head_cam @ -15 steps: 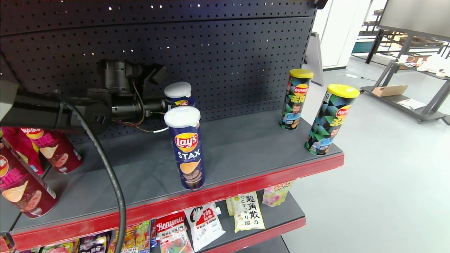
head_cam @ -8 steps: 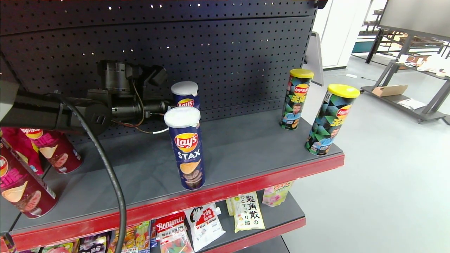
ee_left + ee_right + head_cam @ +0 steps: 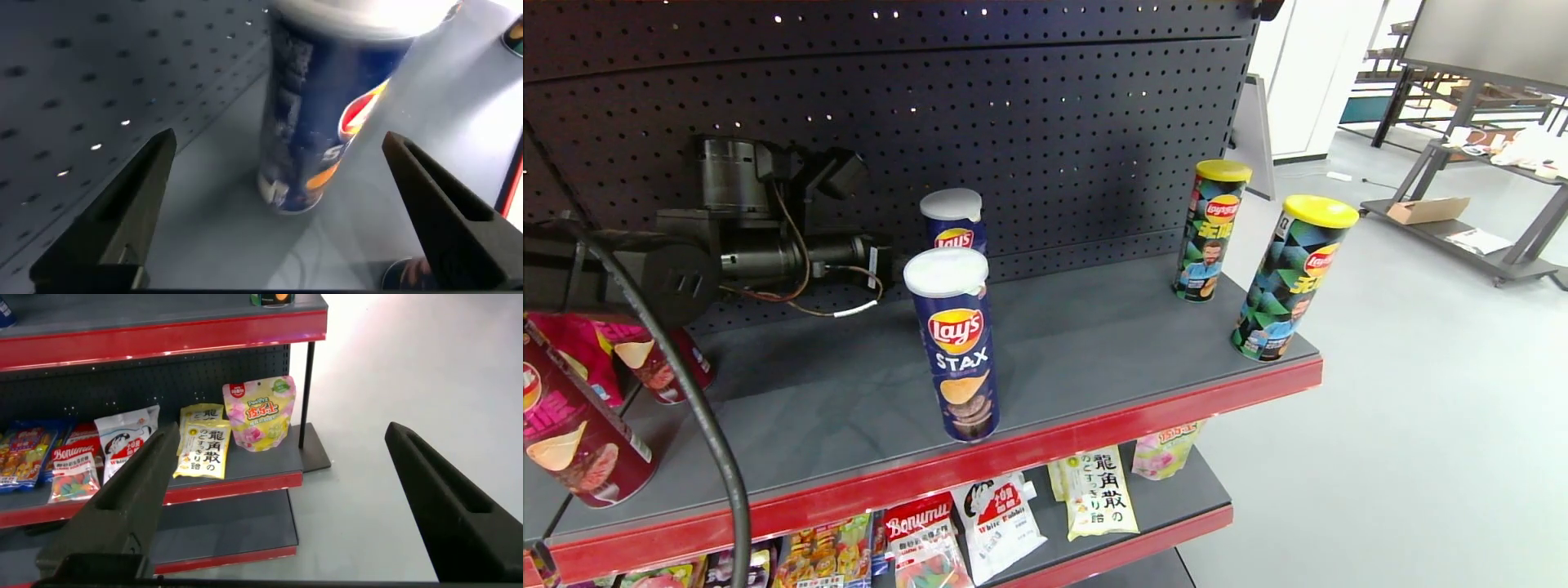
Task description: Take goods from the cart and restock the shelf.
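Observation:
A blue chip can with a white lid [image 3: 953, 222] stands upright at the back of the grey shelf [image 3: 1094, 351], close to the pegboard. My left gripper [image 3: 883, 263] is just to its left, open and apart from it. In the left wrist view the same blue can [image 3: 327, 122] stands ahead of the open left gripper [image 3: 278, 143], and nothing is held. A second blue can [image 3: 954, 347] stands near the red front edge. My right gripper [image 3: 282, 433] is open and empty, low down in front of the lower shelves.
Two yellow-lidded green cans [image 3: 1210, 230] [image 3: 1294, 278] stand at the shelf's right end. Maroon cans [image 3: 572, 425] crowd the left end. Snack bags [image 3: 204, 441] lie on the lower shelf. A metal rack [image 3: 1486, 204] stands far right across the open floor.
The left gripper set the back blue can down by the pegboard, let go of it, and drew back to the left. The can stays standing.

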`<state>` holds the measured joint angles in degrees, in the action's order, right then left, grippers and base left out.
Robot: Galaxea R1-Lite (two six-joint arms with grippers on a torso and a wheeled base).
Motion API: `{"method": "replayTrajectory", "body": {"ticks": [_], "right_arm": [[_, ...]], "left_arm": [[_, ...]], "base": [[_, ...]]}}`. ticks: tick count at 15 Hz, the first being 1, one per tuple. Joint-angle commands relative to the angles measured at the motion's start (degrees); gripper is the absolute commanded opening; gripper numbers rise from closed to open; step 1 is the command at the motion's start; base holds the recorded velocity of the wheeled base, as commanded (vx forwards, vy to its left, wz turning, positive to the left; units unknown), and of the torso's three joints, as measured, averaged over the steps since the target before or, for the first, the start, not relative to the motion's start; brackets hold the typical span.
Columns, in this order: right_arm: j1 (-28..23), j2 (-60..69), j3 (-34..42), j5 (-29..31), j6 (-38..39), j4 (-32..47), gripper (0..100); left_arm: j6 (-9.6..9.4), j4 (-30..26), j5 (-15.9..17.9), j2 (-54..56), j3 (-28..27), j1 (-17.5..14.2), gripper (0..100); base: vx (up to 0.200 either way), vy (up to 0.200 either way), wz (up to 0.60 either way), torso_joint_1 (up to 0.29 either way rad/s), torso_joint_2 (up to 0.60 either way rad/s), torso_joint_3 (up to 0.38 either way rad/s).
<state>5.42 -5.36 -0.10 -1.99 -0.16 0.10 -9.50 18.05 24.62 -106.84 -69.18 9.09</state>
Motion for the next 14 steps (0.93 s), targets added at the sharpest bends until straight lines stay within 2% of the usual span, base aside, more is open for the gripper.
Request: {"method": "replayTrajectory", "body": {"ticks": [1, 4, 6, 7, 8, 10, 12, 14], "right_arm": [[0.02, -0.09, 0.01, -0.03, -0.02, -0.01, 100], [0.02, -0.09, 0.01, -0.03, -0.02, -0.01, 100], [0.02, -0.09, 0.01, -0.03, -0.02, -0.01, 100], [0.02, -0.09, 0.01, -0.03, -0.02, -0.01, 100], [0.02, -0.09, 0.01, -0.03, -0.02, -0.01, 100], [0.02, -0.09, 0.01, -0.03, -0.02, -0.01, 100], [0.02, -0.09, 0.01, -0.03, -0.02, -0.01, 100], [0.02, -0.09, 0.01, -0.03, -0.02, -0.01, 100]], "left_arm": [[-0.26, 0.05, 0.07, 7.52, 6.52, -2.06, 100], [-0.52, 0.23, -0.02, 17.89, 17.41, -4.35, 100], [-0.52, 0.31, 0.69, 28.18, 27.17, -7.25, 100], [-0.52, 0.23, 0.78, 31.08, 29.19, -8.13, 100], [-0.52, -0.04, 0.78, 36.70, 33.50, -9.53, 100], [-0.52, -0.56, 0.95, 50.50, 43.52, -10.06, 100], [-0.17, -4.52, 0.95, 59.47, 45.36, -10.06, 100], [0.44, -14.27, 2.27, 70.10, 45.36, -9.97, 100]], "base": [[0.000, 0.000, 0.00, 0.000, 0.00, 0.000], [0.000, 0.000, 0.00, 0.000, 0.00, 0.000], [0.000, 0.000, 0.00, 0.000, 0.00, 0.000], [0.000, 0.000, 0.00, 0.000, 0.00, 0.000], [0.000, 0.000, 0.00, 0.000, 0.00, 0.000], [0.000, 0.000, 0.00, 0.000, 0.00, 0.000], [0.000, 0.000, 0.00, 0.000, 0.00, 0.000], [0.000, 0.000, 0.00, 0.000, 0.00, 0.000]]}}
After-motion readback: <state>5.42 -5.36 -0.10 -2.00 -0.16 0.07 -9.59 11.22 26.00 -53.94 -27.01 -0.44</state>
